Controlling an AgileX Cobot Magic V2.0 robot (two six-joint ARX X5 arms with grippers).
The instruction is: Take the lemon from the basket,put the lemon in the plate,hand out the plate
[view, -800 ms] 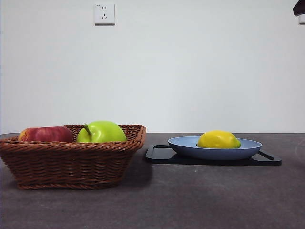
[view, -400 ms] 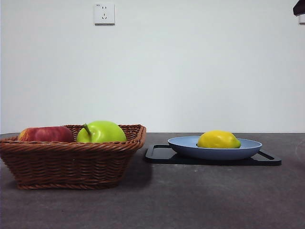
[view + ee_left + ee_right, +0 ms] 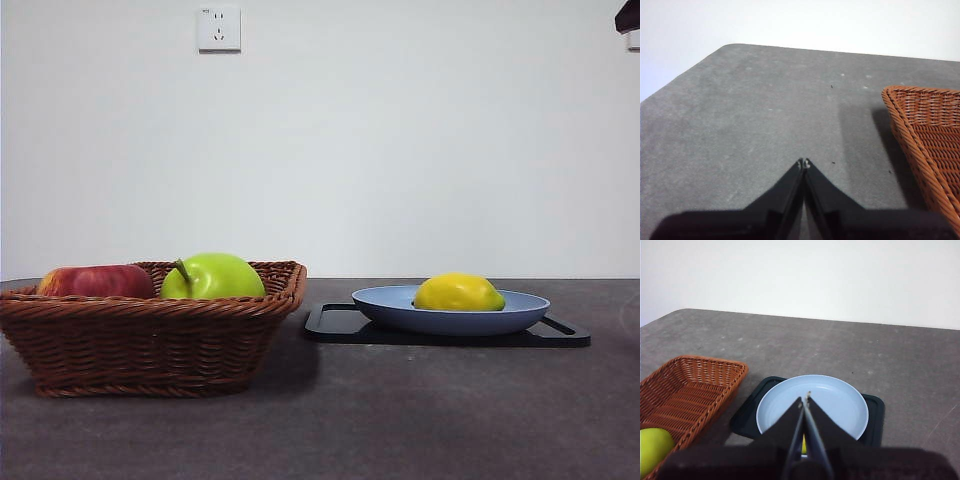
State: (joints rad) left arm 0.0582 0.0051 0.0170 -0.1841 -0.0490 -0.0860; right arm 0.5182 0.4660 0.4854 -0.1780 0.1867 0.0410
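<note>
The lemon (image 3: 459, 292) is found lying in the plate (image 3: 400, 308), out of the basket (image 3: 150, 340) already. The plate is sat on a flat black tray (image 3: 335, 325), just to the side of the basket, with a small gap between tray and wicker. Two fruits are left in the basket: a green apple (image 3: 213, 276) with its stem up, and a red apple (image 3: 96, 281) right next to it, both poking above the braided rim.

The right gripper (image 3: 804, 398) is seen held above the plate, jaws pinched together with nothing between them; only a tiny sliver of the lemon is visible under them in the right wrist view, the rest is hidden. The left gripper (image 3: 803, 162) is parked over bare grey table (image 3: 750, 115), off beside the basket's corner, jaws also closed tight and empty.

In the front view only a black tip (image 3: 628, 15) is caught at a top corner. A white wall socket (image 3: 219, 28) is mounted on the wall behind.
</note>
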